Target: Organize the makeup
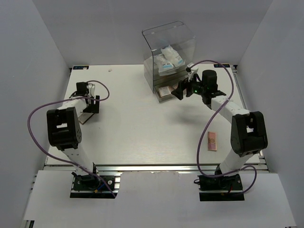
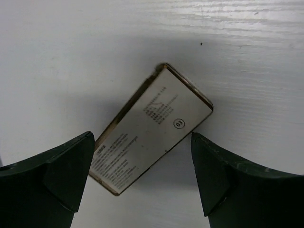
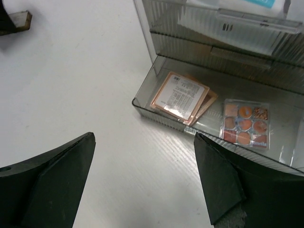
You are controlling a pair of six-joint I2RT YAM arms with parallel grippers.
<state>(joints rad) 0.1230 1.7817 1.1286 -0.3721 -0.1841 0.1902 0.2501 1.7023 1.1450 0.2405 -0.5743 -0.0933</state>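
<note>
A rectangular palette [image 2: 152,128] lies label side up on the table, also in the top view [image 1: 84,118]. My left gripper [image 2: 141,137] is open around it, fingers on either side and not touching; in the top view it is at the far left [image 1: 89,102]. My right gripper [image 3: 142,137] is open and empty just in front of the open bottom drawer [image 3: 156,114]. The drawer holds stacked square palettes [image 3: 180,97] and a multi-pan palette [image 3: 246,124]. Two white packets [image 1: 168,59] sit in the top of the box. A pink palette [image 1: 212,140] lies near the right arm. The tan bottles are not in view.
The tall clear acrylic box [image 1: 168,38] stands at the back centre-right, its bottom drawer [image 1: 165,91] pulled out toward the table. Purple cables loop over both arms. Grey walls enclose the table on three sides.
</note>
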